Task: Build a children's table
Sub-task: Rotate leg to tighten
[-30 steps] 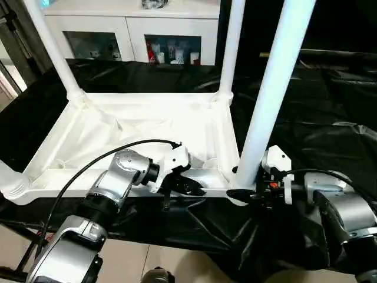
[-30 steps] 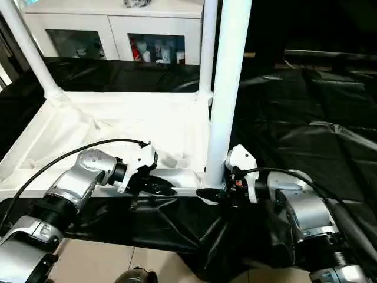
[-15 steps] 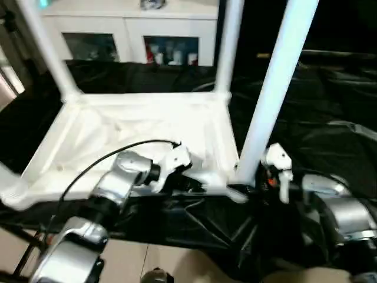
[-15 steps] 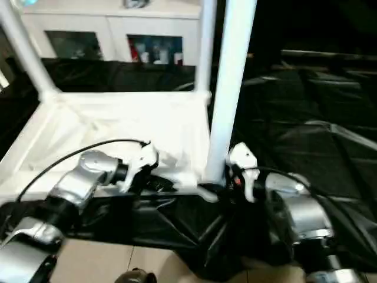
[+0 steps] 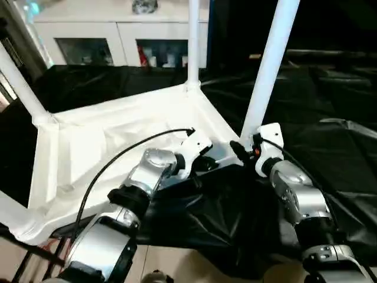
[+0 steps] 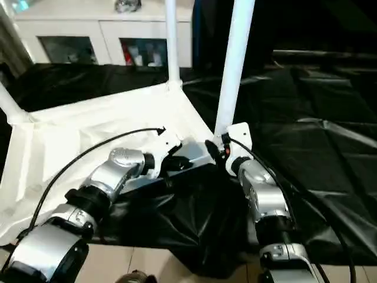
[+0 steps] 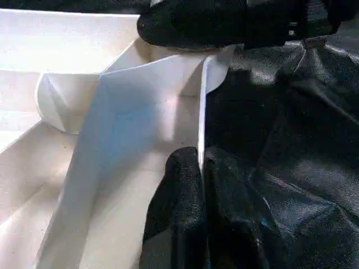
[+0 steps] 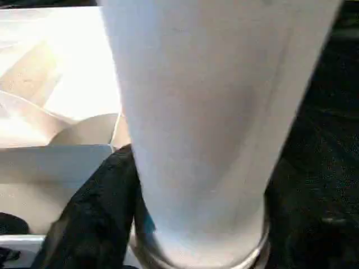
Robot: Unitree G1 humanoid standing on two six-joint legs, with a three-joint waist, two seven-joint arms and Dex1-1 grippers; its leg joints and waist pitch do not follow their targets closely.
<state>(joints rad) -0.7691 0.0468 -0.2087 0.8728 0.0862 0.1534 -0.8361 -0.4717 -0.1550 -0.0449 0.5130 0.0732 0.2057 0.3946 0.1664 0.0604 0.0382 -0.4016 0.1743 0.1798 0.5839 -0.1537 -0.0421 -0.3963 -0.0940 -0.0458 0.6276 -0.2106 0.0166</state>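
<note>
The children's table lies upside down on the black cloth, its white ribbed tabletop (image 5: 112, 138) turned at an angle to me. Four white legs stand upright in corner sockets: one at the near right (image 5: 268, 65), one at the far corner (image 5: 192, 41), one at the left and one at the near left. My left gripper (image 5: 203, 162) is shut on the tabletop's thin near rim (image 7: 202, 106), one finger (image 7: 179, 202) on each side of it. My right gripper (image 5: 241, 150) is closed around the base of the near right leg (image 8: 207, 112), with a black finger (image 8: 95, 213) pressed against it.
The black-draped work table (image 5: 336, 112) stretches to the right and behind. Its cloth (image 5: 212, 206) is bunched up at the front edge below my grippers. A white cabinet (image 5: 118, 41) with glass doors stands at the back. A black cable (image 5: 118, 162) arcs over the tabletop from my left arm.
Both grippers have moved forward, keeping their holds. The tabletop's near right corner has swung away from me, so the tabletop now sits at an angle. The view has shifted too.
</note>
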